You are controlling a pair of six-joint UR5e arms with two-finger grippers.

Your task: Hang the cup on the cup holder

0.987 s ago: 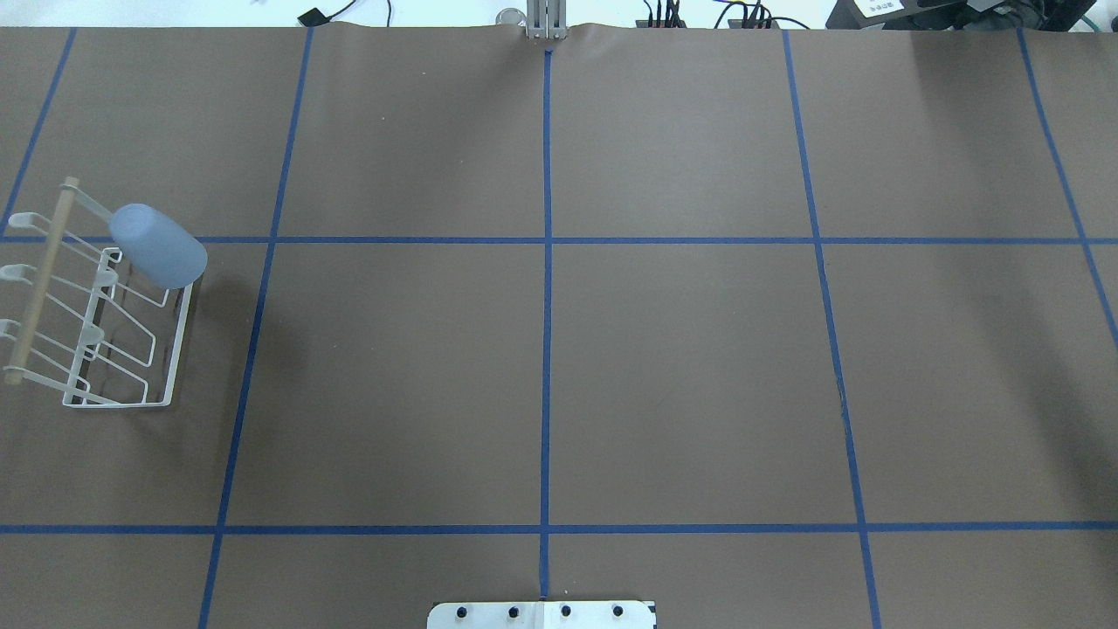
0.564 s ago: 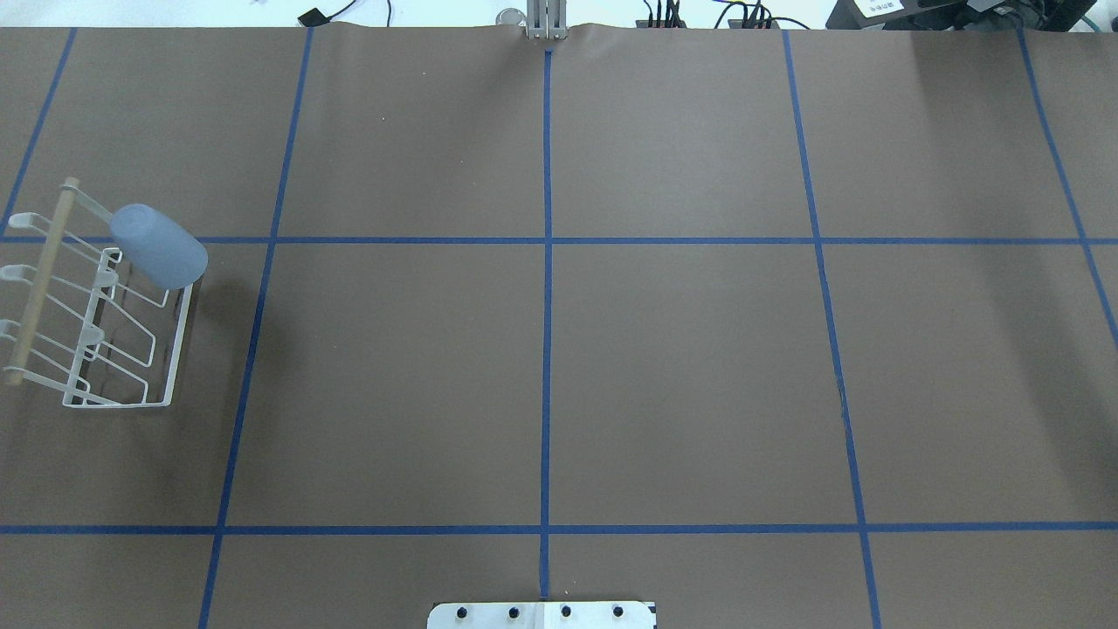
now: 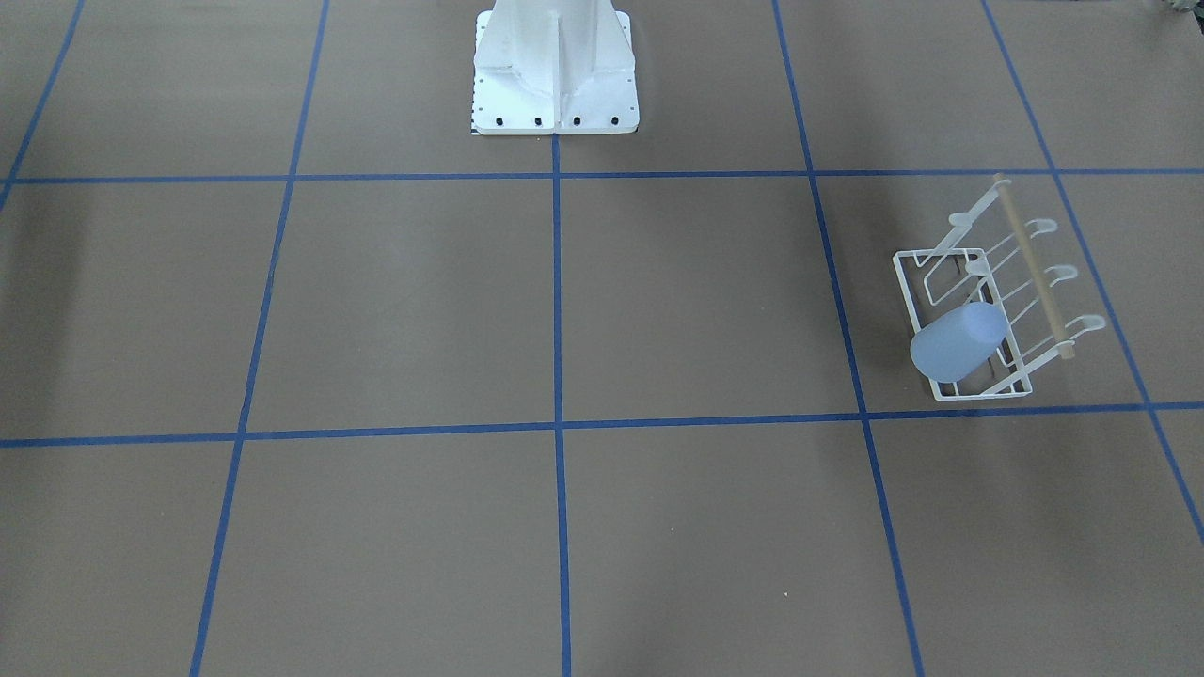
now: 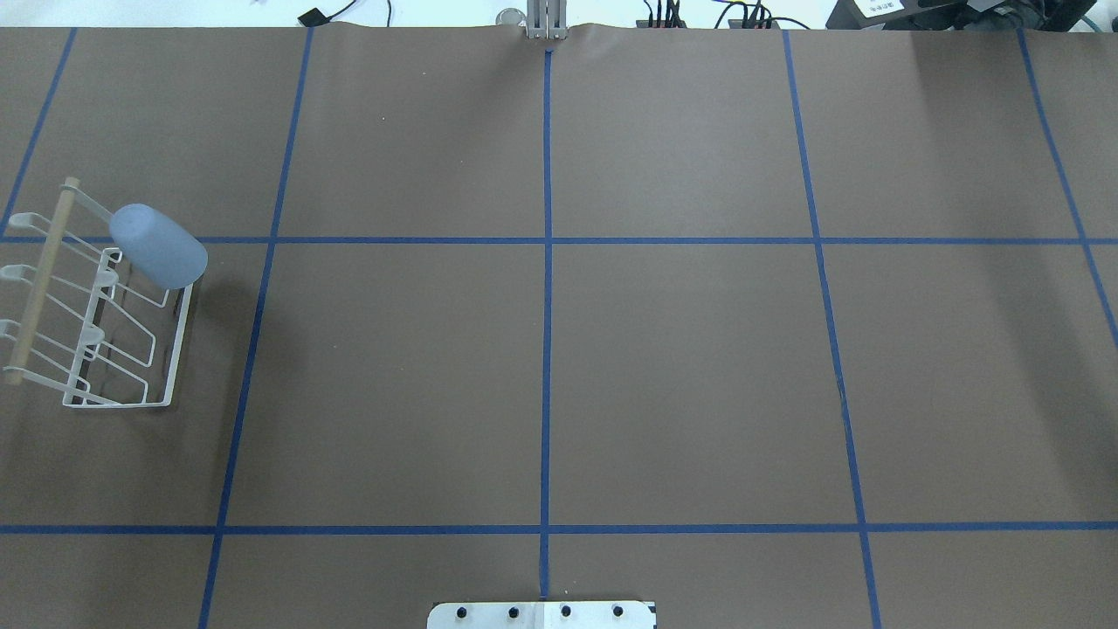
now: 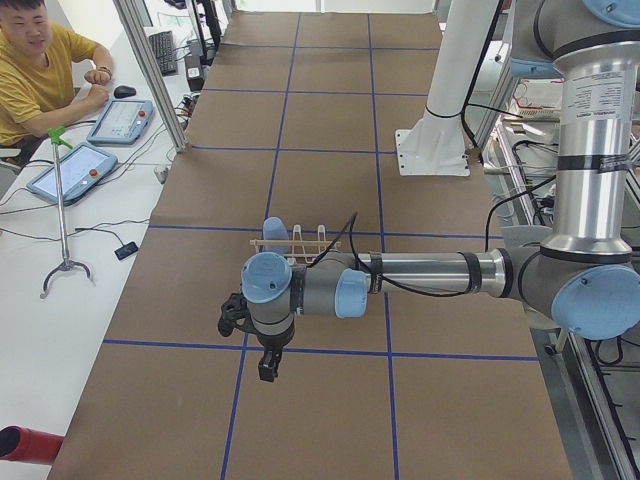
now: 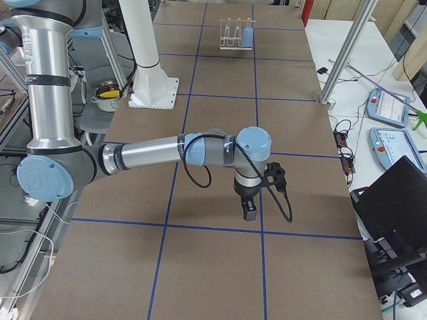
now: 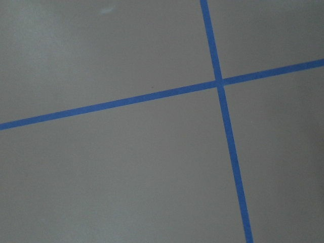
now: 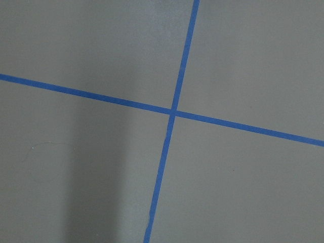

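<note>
The cup (image 4: 159, 245) sat upside down and tilted over a prong at the far right corner of the cup holder (image 4: 181, 345). The holder stood near the table's left end, so the hanging looked finished to me.

Both arms were well away from the rack. The left gripper (image 5: 268, 368) and the right gripper (image 6: 249, 212) each hung pointing down over bare table. Only the side cameras caught them, so I could not tell how far apart their fingers stood. Neither seemed to carry anything.

The risk I saw was the cup's lean. It rested on a single prong with its wide mouth low and sticking out past the frame. A knock to the light wire rack might slide it off, or tip the rack towards that loaded corner.

- **Cup:** one.
- **Holder:** one, with one wooden dowel (image 4: 40, 279).
- **Prong tips:** five bare rounded ones, three beyond the dowel and two on the cup's side.
- **Arms:** two.
- **Operators:** one (image 5: 40, 70), seated beyond the table's far edge.
</note>
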